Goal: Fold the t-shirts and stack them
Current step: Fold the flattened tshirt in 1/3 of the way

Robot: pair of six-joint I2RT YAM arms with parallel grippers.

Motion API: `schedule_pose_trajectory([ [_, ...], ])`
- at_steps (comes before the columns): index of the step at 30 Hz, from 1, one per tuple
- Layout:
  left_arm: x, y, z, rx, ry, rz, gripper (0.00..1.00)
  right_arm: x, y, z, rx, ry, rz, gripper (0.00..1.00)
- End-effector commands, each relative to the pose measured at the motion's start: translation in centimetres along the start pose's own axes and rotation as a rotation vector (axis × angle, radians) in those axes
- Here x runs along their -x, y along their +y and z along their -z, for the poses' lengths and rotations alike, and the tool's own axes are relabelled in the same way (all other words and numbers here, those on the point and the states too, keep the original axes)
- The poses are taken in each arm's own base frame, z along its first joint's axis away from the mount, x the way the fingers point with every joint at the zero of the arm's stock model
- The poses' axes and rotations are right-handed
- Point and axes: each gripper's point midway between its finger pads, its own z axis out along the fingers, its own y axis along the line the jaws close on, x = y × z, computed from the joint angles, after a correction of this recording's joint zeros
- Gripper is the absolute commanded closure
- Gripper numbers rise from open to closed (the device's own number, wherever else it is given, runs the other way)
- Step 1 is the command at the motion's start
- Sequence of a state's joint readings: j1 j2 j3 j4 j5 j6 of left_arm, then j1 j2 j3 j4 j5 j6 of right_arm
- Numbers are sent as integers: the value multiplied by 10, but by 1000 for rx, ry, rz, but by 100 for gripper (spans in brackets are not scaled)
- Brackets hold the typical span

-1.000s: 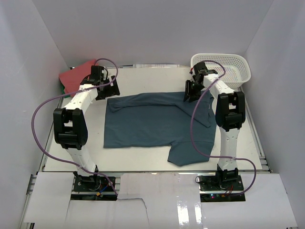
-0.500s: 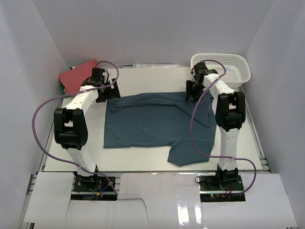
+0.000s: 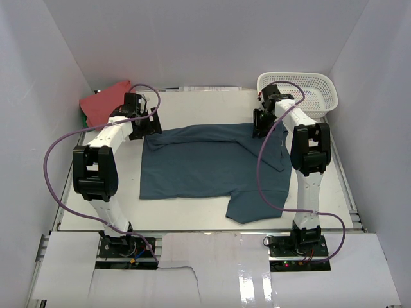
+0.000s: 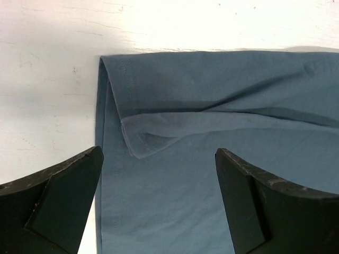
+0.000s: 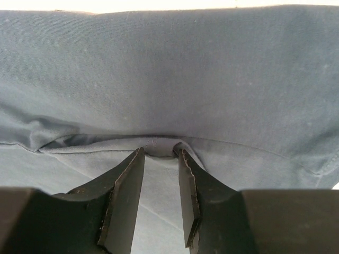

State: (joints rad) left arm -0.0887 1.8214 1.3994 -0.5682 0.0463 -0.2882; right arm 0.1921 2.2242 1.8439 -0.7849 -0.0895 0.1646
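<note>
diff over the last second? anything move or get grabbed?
The left gripper shifted slightly right and nearer, over the far-left corner of the teal t-shirt, jaws wide open. The right gripper barely moved at the shirt's far-right edge. Its jaws now stand narrow around a fabric fold, and a firm grip is not certain. The teal t-shirt, red t-shirt and basket are unchanged.

Teal t-shirt (image 3: 205, 167) matt soft cotton; fingers (image 5: 124, 198) matt black plastic.

Top cam overhead rear, wrist cams close, sharing teal tee (image 3: 205, 167)
</note>
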Motion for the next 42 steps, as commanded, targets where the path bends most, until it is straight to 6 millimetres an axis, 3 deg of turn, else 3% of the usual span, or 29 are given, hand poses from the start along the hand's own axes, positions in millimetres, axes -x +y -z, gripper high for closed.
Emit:
schedule_pose_trajectory([
  [1,14,-7,22,-30,-62,-15,2,5,2,-1,26,-10,9,61],
  [5,14,-7,22,-29,-63,-14,2,4,2,-3,31,-5,7,66],
  [9,13,-9,22,-39,-58,-11,2,4,5,-1,48,-5,6,86],
  [14,11,-12,23,-57,-54,-3,2,-3,12,9,82,-4,-4,92],
  [32,8,-10,24,-49,-53,2,2,-43,56,56,215,-36,23,88],
  [40,4,-10,21,-53,-41,-2,2,-91,87,58,369,54,-35,88],
  [42,2,-10,20,-54,-34,2,2,-111,93,59,400,86,-50,78],
])
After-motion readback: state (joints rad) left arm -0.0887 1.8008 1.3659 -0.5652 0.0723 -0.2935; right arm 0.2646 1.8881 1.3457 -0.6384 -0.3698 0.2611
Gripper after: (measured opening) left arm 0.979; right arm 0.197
